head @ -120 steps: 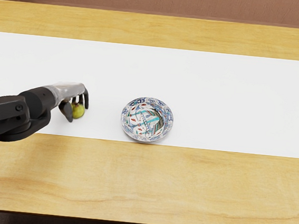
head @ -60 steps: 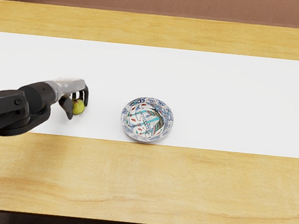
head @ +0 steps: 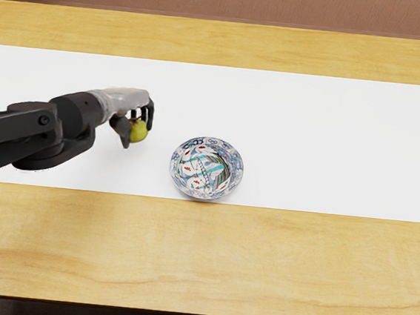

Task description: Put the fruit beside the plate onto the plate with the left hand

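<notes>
I see a wooden table (head: pixel 200 261) crossed by one white strip (head: pixel 309 137). One plate (head: pixel 235 167), painted with blue, red and green patterns, sits at the frame's centre. One arm enters from the left. My left hand (head: pixel 133 117) has its fingers curled around the single yellow-green fruit (head: pixel 138 130), left of the plate and not touching it.

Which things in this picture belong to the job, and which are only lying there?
Belong to the job:
left hand, closed around the fruit
fruit, yellow-green, held left of the plate
plate, patterned, fruit not yet on it

Only there:
white sheet under the plate
wooden table
</notes>
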`<state>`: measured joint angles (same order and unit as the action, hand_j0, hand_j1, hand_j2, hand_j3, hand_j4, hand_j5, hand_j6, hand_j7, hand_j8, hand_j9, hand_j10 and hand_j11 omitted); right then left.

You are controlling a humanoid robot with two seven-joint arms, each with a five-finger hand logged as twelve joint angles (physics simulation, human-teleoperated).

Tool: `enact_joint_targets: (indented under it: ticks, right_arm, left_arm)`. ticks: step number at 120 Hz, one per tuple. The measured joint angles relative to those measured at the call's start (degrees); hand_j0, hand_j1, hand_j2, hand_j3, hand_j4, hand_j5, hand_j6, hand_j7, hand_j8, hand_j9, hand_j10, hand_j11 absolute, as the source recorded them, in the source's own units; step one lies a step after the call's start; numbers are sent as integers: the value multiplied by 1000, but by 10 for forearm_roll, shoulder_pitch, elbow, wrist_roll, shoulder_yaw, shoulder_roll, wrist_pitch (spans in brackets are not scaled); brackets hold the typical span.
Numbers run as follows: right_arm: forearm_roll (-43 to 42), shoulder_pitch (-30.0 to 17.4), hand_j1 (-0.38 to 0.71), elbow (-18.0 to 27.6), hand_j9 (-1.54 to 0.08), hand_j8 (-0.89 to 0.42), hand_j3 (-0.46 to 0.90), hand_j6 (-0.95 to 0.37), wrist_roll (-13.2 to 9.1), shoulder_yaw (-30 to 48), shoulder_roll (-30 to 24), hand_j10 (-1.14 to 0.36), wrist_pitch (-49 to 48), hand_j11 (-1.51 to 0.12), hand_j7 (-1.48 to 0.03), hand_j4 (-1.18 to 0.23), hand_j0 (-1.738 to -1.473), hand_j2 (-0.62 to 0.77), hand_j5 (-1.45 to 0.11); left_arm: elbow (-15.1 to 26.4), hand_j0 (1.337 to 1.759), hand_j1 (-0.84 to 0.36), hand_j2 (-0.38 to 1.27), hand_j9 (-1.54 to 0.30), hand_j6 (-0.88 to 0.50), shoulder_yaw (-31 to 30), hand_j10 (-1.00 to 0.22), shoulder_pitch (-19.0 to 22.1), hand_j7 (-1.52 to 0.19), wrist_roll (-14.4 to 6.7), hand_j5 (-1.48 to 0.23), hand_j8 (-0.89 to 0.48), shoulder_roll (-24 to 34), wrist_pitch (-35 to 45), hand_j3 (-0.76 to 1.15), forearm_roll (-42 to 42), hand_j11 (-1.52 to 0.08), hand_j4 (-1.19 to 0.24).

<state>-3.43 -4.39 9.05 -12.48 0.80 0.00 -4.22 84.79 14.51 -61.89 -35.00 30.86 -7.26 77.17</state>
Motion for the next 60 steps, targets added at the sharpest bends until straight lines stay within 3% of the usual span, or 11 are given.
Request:
enact_joint_targets:
  ticks: [60]
  right_arm:
    - [0,0,-349,0,0,0,0,0,0,0,0,0,0,0,0,0,-1658,0,0]
  left_arm:
    - [6,1657,-408,584,-941,-402,11,-717,-21,-954,0,-985,-465,-107,-28,0,-19,-941,-682]
